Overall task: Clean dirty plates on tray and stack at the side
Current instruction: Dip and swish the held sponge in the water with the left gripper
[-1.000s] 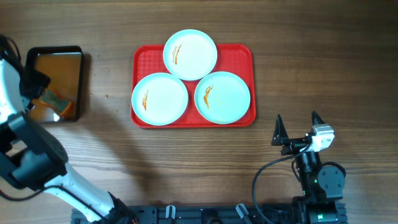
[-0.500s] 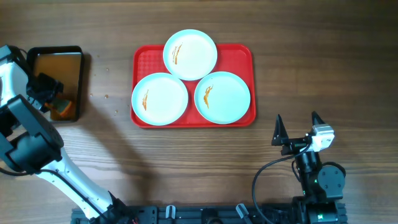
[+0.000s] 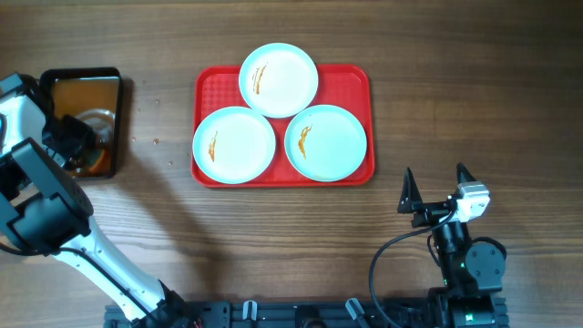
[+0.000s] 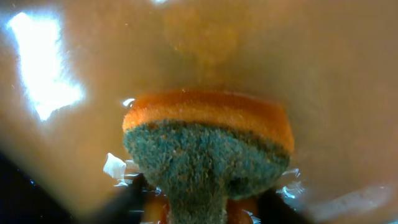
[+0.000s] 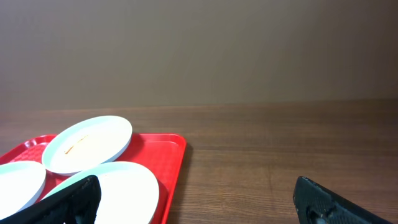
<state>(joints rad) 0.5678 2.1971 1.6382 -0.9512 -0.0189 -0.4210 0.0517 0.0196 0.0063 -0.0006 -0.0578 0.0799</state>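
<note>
Overhead evenly lit; left wrist view blurred (white glare)

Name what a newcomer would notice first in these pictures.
The red tray at top centre, carrying three white plates, each streaked with orange sauce, draws the eye first. At far left the left gripper pinches a sponge, orange on one side and green on the other, in a black pan of brown water. The right gripper sits open at lower right, apart from the tray.

Left arm stretched to 9 o'clock, left gripper (image 3: 73,143) pointing down, clamped on a sponge (image 4: 208,149). Right arm folded at 5 o'clock, right gripper (image 3: 434,182) level, jaws spread wide.
</note>
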